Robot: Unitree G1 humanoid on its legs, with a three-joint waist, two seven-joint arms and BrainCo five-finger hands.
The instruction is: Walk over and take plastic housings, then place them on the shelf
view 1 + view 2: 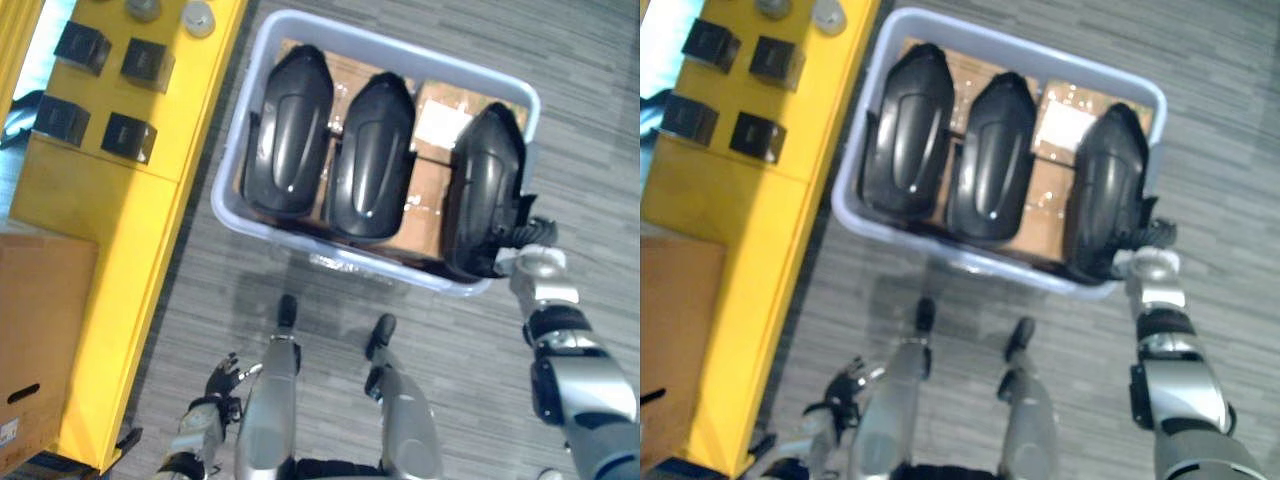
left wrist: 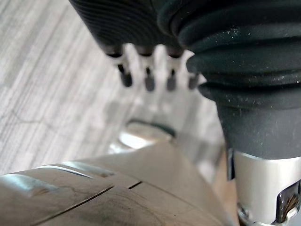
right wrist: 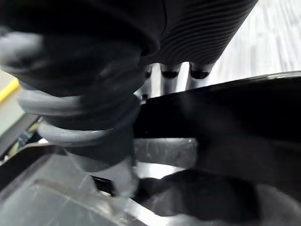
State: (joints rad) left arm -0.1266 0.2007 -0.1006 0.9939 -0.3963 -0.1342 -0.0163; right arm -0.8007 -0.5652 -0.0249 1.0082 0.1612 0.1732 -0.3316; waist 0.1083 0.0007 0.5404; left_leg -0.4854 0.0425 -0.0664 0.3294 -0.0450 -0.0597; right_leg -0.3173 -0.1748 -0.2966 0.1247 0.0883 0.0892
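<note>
Three black plastic housings lie side by side on cardboard in a pale blue bin (image 1: pixel 400 48) on the floor: the left housing (image 1: pixel 290 130), the middle housing (image 1: pixel 372 155) and the right housing (image 1: pixel 485 185). My right hand (image 1: pixel 525 238) is at the near end of the right housing, by the bin's near right corner. In the right wrist view the right hand (image 3: pixel 197 33) has fingers over the housing's black edge (image 3: pixel 225 117) and the thumb on the near side, closing on it. That housing's near end overlaps the bin's rim. My left hand (image 1: pixel 218 385) hangs low beside me, fingers (image 2: pixel 148 80) relaxed and empty.
A yellow shelf (image 1: pixel 120 230) runs along the left, close to the bin. It carries several small black boxes (image 1: pixel 128 137) and grey discs (image 1: pixel 198 18). A brown cardboard box (image 1: pixel 40 340) sits at its near end. Grey floor lies to the right of the bin.
</note>
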